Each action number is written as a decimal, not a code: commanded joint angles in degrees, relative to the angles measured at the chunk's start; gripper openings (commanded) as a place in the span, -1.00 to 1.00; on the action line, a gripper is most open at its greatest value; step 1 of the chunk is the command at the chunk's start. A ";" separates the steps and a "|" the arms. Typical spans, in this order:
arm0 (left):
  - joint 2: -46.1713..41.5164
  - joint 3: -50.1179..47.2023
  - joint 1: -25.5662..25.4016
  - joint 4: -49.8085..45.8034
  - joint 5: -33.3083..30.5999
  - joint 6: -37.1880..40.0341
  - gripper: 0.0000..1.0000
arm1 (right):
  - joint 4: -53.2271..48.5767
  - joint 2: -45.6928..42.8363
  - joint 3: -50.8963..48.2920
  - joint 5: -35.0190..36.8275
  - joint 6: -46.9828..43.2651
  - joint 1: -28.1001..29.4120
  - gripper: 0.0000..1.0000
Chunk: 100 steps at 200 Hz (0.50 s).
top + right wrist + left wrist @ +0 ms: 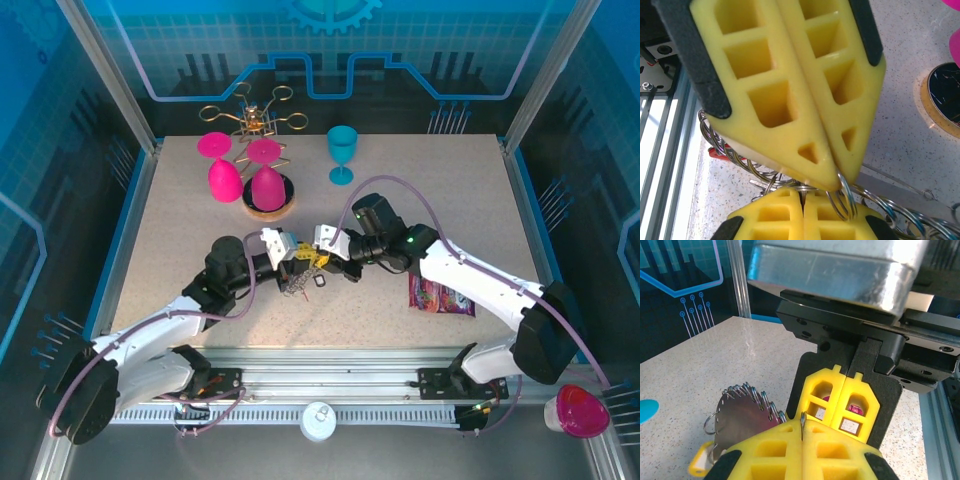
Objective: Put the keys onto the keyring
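— While you look in from the near edge, what lies closest?

— On the rail between your arm bases sits a white round cap [318, 420], and a pink cup [580, 412] stands off at the right corner. Further in, a purple snack packet [440, 296] lies flat on the table [450, 200], just beside your right arm.

— And at mid-table?

— Your left gripper [300, 256] and right gripper [320, 255] meet almost tip to tip. Your left one is clenched on the keyring [294, 284], with a thin wire of it pinched between the yellow fingertips. Your right one is clenched too. Ring coils press against its tip, but you cannot tell whether any are nipped inside.

— Where is the rest of the keyring?

— It hangs just under the two grippers as a bunch of silvery rings around a silvery disc [742, 415]. A red key tag [720, 152] shows behind the coils and a yellow key tag [700, 466] at the bunch's lower edge. A small dark key [318, 283] hangs just right of the bunch.

— Beyond that?

— One upturned pink goblet [266, 178] stands on a round base [283, 205], and a second upturned pink goblet [222, 172] stands just left of it. A teal goblet [341, 153] stands upright to the right, and a gold wire rack [255, 112] is farthest back.
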 commanded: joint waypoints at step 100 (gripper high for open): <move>-0.92 -1.10 -0.14 6.12 4.46 0.73 -1.00 | 15.06 -8.40 -10.12 -17.83 10.98 -9.21 -0.55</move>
